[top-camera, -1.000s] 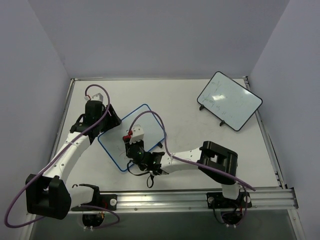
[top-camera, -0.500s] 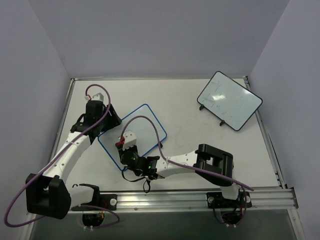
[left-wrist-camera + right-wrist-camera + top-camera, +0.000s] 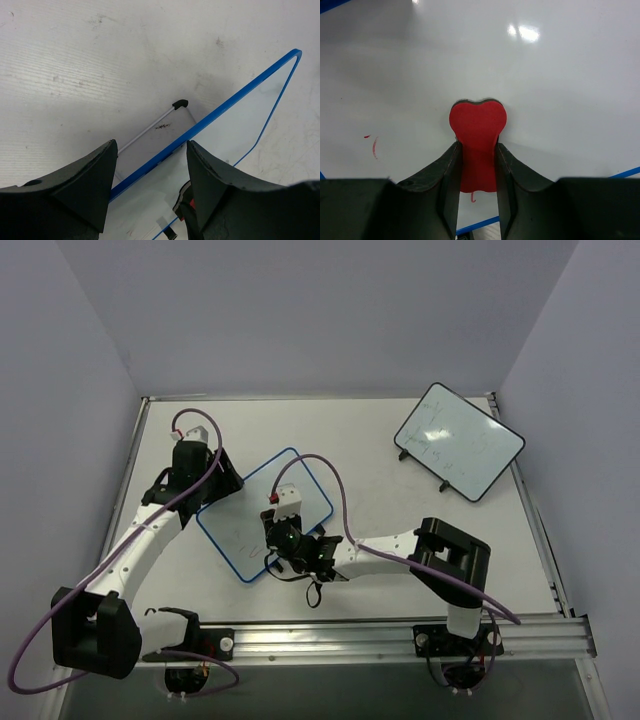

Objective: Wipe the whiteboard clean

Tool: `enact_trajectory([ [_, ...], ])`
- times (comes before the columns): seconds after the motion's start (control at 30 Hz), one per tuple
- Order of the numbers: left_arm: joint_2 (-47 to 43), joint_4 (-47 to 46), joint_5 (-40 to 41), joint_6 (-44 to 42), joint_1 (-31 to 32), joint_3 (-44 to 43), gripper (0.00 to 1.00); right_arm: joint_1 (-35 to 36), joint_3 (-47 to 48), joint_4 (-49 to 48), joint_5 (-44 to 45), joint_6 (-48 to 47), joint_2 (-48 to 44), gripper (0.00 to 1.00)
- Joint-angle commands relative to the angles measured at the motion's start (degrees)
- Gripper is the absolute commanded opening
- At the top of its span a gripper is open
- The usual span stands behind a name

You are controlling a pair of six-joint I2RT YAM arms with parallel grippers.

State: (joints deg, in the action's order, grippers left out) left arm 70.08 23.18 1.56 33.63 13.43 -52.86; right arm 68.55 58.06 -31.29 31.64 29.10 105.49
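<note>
The whiteboard point(image 3: 300, 472), white with a thin blue frame, stands tilted left of the table's centre. My right gripper point(image 3: 280, 538) is over its lower middle, shut on a red eraser point(image 3: 478, 120) that presses on the board surface point(image 3: 545, 75). Small red marks remain left of the eraser point(image 3: 375, 147) and just under it point(image 3: 472, 196). My left gripper point(image 3: 215, 485) is at the board's upper left edge. In the left wrist view its jaws stand apart, one on each side of the blue frame point(image 3: 240, 95); the left gripper point(image 3: 150, 150) holds nothing.
A black-framed whiteboard point(image 3: 458, 440) with faint marks stands at the back right. A black foot point(image 3: 180, 104) of the blue board rests on the table behind it. The table's metal rail point(image 3: 400, 640) runs along the near edge.
My right gripper with the eraser swept to the board's lower left, then back right and up toward the middle. The left arm has not moved.
</note>
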Motion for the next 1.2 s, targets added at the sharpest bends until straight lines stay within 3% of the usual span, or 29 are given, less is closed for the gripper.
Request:
enact_trajectory([
  [0.0, -0.39, 2.22, -2.09, 0.56, 1.42, -1.72, 0.66, -1.49, -0.32, 7.03, 1.15, -0.36, 1.2, 0.0],
  [0.47, 0.14, 2.49, -2.09, 0.65, 2.12, -2.51, 0.66, 6.15, 12.68, 12.21, -3.07, -6.51, 8.32, 0.0],
  [1.17, 0.84, 2.57, -0.6, 1.09, 3.53, -3.48, 0.66, 11.16, 14.27, 13.01, -3.16, -7.13, 10.17, 0.0],
])
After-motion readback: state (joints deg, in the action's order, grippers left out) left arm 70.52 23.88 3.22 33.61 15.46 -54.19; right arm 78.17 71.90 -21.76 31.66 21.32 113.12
